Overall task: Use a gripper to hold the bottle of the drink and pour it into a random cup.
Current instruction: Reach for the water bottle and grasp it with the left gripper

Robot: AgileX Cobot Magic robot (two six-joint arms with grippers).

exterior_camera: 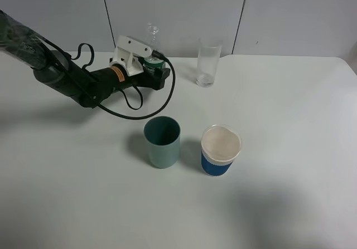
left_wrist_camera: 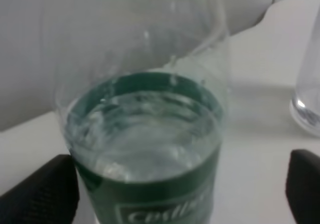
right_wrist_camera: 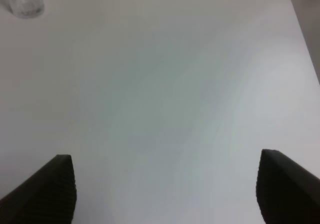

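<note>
Reaching in from the left of the high view, the thick black left arm (exterior_camera: 67,79) w/ trailing black cables has its white-headed left gripper (left_wrist_camera: 175,184) set around the small clear plastic bottle w/ green label (exterior_camera: 153,63), which stands upright near the back edge of the white table (exterior_camera: 290,126). Wrist cam: jaws spread wide, not clamped. One dark finger (left_wrist_camera: 40,194) sits right at the bottle's side (contact can't be confirmed), the other finger (left_wrist_camera: 305,184) is clearly apart from it w/ table showing between. Clear liquid inside reaches approx. the label's upper edge; white lettering on the label is blurred. Tall slim clear drinking glass (exterior_camera: 208,62) stands upright at the back of the table, near the bottle on its right in the high view, not touching. Closer to the front are a teal-green opaque cup (exterior_camera: 162,142) and, just beside it, a white paper cup w/ blue band (exterior_camera: 221,150), both upright, well apart from bottle & glass. Right gripper (right_wrist_camera: 165,189) shows only in its own wrist view: jaws wide apart, nothing between them, bare table below, glass base at the frame corner.
</note>
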